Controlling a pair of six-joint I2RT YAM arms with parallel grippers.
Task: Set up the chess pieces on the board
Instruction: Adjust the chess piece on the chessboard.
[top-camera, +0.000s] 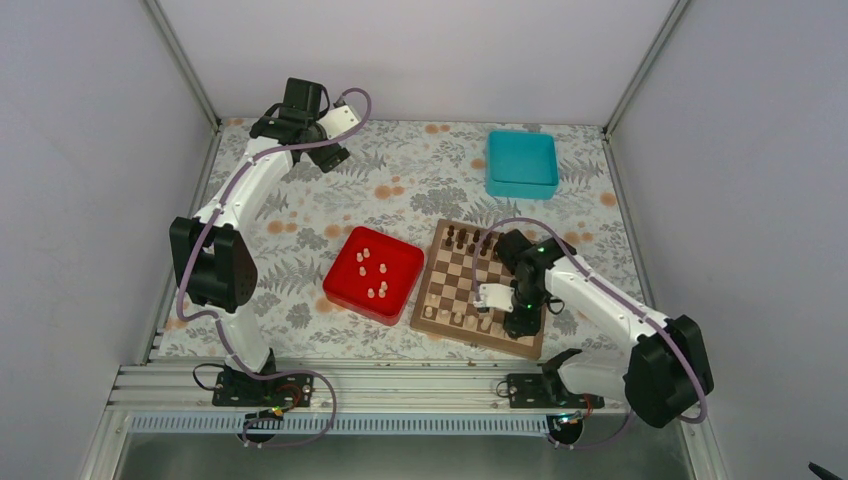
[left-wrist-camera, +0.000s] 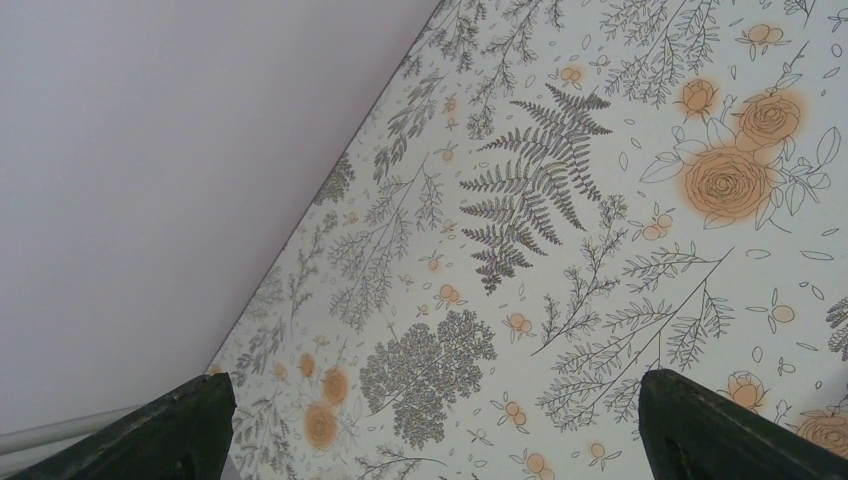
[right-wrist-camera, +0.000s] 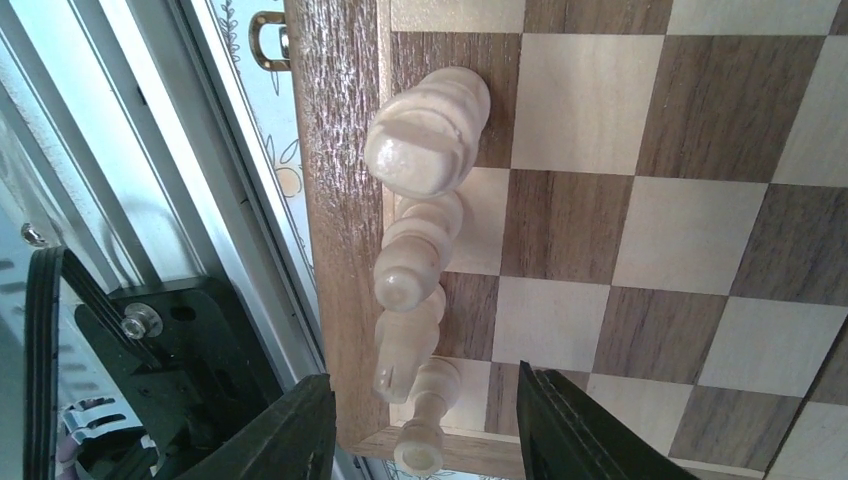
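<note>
The board (top-camera: 452, 287) lies right of centre, seen close in the right wrist view (right-wrist-camera: 620, 240). Several pale chess pieces (top-camera: 372, 268) stand in a red tray (top-camera: 345, 292), and others stand along the board's near row (top-camera: 445, 317). My right gripper (top-camera: 503, 320) hangs over that near row. Its jaws (right-wrist-camera: 422, 388) are open on either side of a small pale piece (right-wrist-camera: 425, 428) at the board's corner, touching nothing. Three more pale pieces (right-wrist-camera: 425, 135) stand in line beside it. My left gripper (top-camera: 330, 155) is open and empty over the far left of the table (left-wrist-camera: 437, 385).
Dark pieces (top-camera: 462, 240) fill the board's far rows. A teal box (top-camera: 522, 163) sits at the back right. The metal rail (right-wrist-camera: 230, 200) runs just past the board's near edge. A flowered cloth (left-wrist-camera: 560, 300) covers the table, and white walls close in the sides.
</note>
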